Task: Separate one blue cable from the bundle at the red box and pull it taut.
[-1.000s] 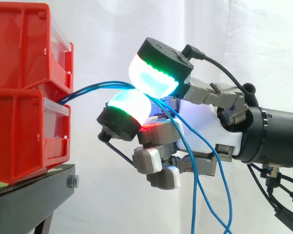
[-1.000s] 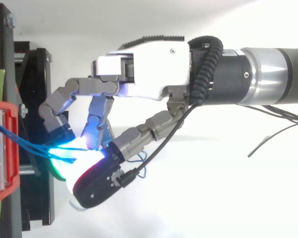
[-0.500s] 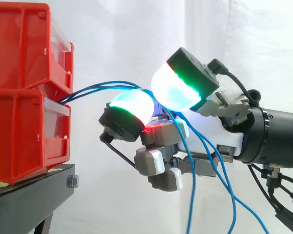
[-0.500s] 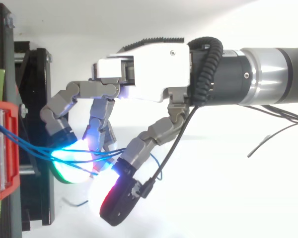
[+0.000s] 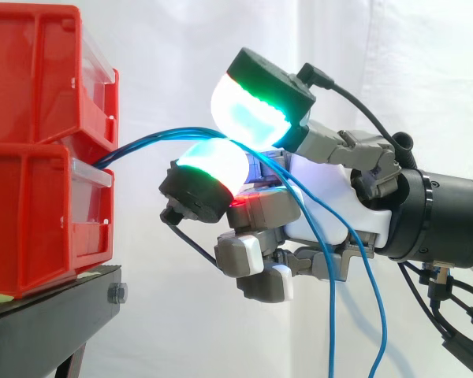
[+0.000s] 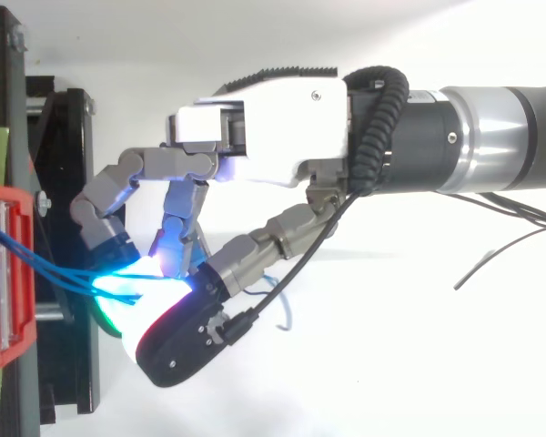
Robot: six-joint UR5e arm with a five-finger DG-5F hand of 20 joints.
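Observation:
Blue cables [image 5: 154, 140] come out of the gap between the two stacked red bins [image 5: 39, 157] and arc to the right. My hand [image 5: 323, 205] is just right of the bins, level with the cables. Two glowing green-and-cyan fingertips [image 5: 213, 169] press together with the cables running between them, so the hand is shut on them. Past the pinch the cables drop in loose loops [image 5: 355, 268] in front of the palm. From above, the cables [image 6: 45, 269] leave the bin front [image 6: 0, 273] and reach the bright pads of the hand [image 6: 273, 123].
The bins stand on a black stand [image 5: 47, 315] whose frame [image 6: 64, 182] lies to the left of and well below the fingertips. A white curtain fills the background. Open space lies below and to the right of the hand.
Half a second ago the upper pad had swung back toward the palm and away from the lower one. It has now come back to meet it, with the blue cables between the two pads again.

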